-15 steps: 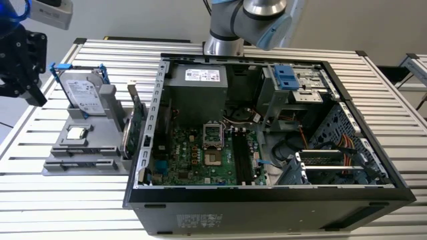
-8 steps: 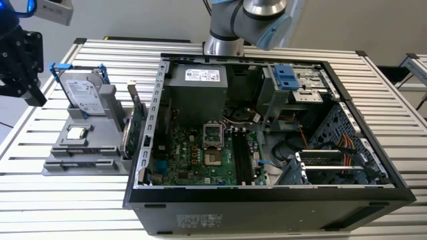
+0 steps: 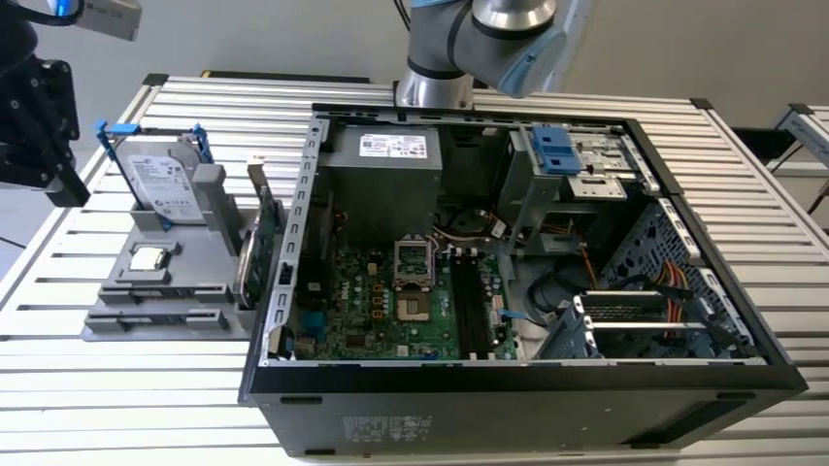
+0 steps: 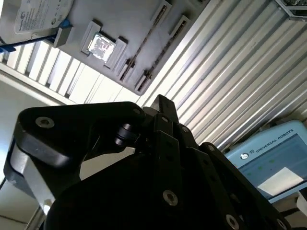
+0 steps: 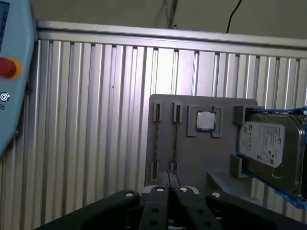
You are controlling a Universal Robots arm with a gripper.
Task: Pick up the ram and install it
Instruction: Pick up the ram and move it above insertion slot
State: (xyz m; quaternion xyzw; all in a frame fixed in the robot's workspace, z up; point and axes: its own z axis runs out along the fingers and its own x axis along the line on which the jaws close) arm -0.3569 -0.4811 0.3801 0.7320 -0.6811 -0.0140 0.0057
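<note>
Hovering over grey tray [image 5: 192, 153], jaws pressed together, empty.

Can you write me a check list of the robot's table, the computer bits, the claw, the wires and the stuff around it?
Surface: slatted metal table, bearing everything.
Job's things: open computer case lying flat, motherboard showing; the ram is too small to tell apart.
Clutter: grey tray with a silver hard drive in a blue frame and a square chip; a green card stands on edge between tray and case.
Grippers: the gripper is raised off the table near the tray.
Cables: orange and dark wires inside the case.
Surroundings: pale blue pendant with a red button; plain wall.
</note>
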